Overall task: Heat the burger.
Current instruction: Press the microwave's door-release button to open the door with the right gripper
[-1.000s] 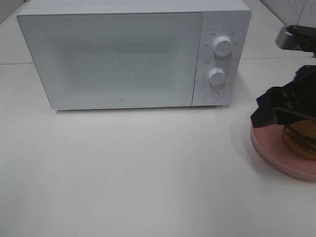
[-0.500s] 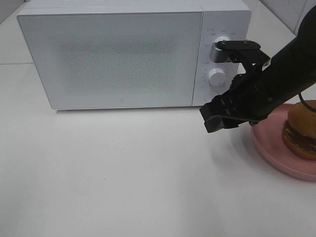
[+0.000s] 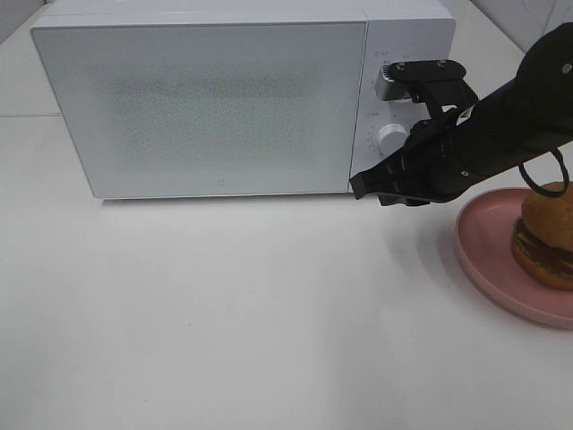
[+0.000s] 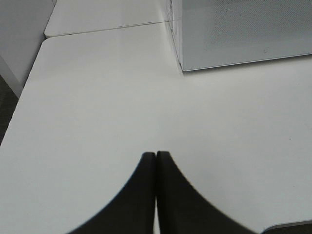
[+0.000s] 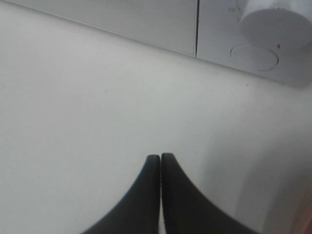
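Both clenched and empty, the left gripper hangs over the table while the right gripper should push squarely onto the microwave's round button, avoiding the knob, with the burger on its plate nearby.

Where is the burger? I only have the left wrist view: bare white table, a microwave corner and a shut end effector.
Observer: The round burger with the golden-brown bun sits on a pink round plate, on the table to the right of the white box-shaped microwave.
Operator: Is the other arm holding anything?
Observer: No. The right end effector is shut, with nothing between its fingers.
Operator: Where is it?
Observer: Low in front of the microwave's control panel. The right wrist view shows the flat round button ahead of it.
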Controlling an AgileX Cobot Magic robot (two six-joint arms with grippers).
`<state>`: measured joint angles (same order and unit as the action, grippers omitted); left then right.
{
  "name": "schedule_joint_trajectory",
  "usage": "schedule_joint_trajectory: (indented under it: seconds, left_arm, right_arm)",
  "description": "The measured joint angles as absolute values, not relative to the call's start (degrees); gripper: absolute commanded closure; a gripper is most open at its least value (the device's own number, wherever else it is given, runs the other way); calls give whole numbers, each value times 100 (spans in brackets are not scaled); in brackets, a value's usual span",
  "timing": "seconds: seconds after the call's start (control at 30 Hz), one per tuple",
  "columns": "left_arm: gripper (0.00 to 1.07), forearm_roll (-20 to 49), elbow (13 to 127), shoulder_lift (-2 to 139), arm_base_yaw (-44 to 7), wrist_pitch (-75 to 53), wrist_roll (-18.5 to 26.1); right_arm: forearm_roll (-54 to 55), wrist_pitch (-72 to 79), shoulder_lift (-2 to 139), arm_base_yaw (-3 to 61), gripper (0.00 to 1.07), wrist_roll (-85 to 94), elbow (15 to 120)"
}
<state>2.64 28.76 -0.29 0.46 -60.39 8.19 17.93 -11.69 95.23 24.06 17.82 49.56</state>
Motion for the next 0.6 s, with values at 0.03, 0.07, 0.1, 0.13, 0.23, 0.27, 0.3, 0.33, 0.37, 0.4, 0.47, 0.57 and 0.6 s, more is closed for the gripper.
schedule_joint_trajectory:
  seconds: [0.03, 0.07, 0.1, 0.13, 0.23, 0.27, 0.3, 0.33, 0.37, 0.4, 0.47, 0.57, 0.6]
  left_arm:
    - [106, 264, 2876, -29, 46, -6039, 819]
    - [106, 264, 2876, -29, 46, -6039, 819]
    - [106, 264, 2876, -29, 46, -6039, 819]
    - [106, 264, 2876, -29, 46, -6039, 819]
    - [106, 264, 2876, -29, 46, -6039, 819]
    - [106, 264, 2876, -29, 46, -6039, 819]
    - [106, 264, 2876, -29, 46, -6039, 819]
    - [106, 264, 2876, -29, 46, -6039, 819]
    - [106, 264, 2876, -29, 46, -6039, 819]
    - [106, 264, 2876, -29, 46, -6039, 819]
    - [106, 264, 2876, -29, 46, -6039, 819]
    - [106, 264, 2876, -29, 46, -6039, 819]
    - [106, 264, 2876, -29, 46, -6039, 819]
  right_arm:
    - [1793, -1169, 9523, 2406, 107, 1782, 4956]
    - [1862, -1037, 9557, 2406, 107, 1753, 4956]
    - [1937, -991, 9574, 2406, 107, 1719, 4956]
    - [1937, -991, 9574, 2406, 107, 1719, 4956]
    - [2286, -854, 9677, 2406, 107, 1473, 4956]
    - [2366, -825, 9729, 2406, 107, 1421, 4956]
    - [2366, -825, 9729, 2406, 107, 1421, 4956]
    - [2487, -739, 9815, 2406, 107, 1392, 4956]
    - [2544, -670, 9912, 2406, 107, 1375, 4956]
    - [2544, -670, 9912, 2406, 107, 1375, 4956]
    - [2561, -613, 9964, 2406, 107, 1352, 4956]
    - [2664, -407, 10107, 2406, 107, 1100, 4956]
    - [2693, -223, 10187, 2406, 107, 848, 4956]
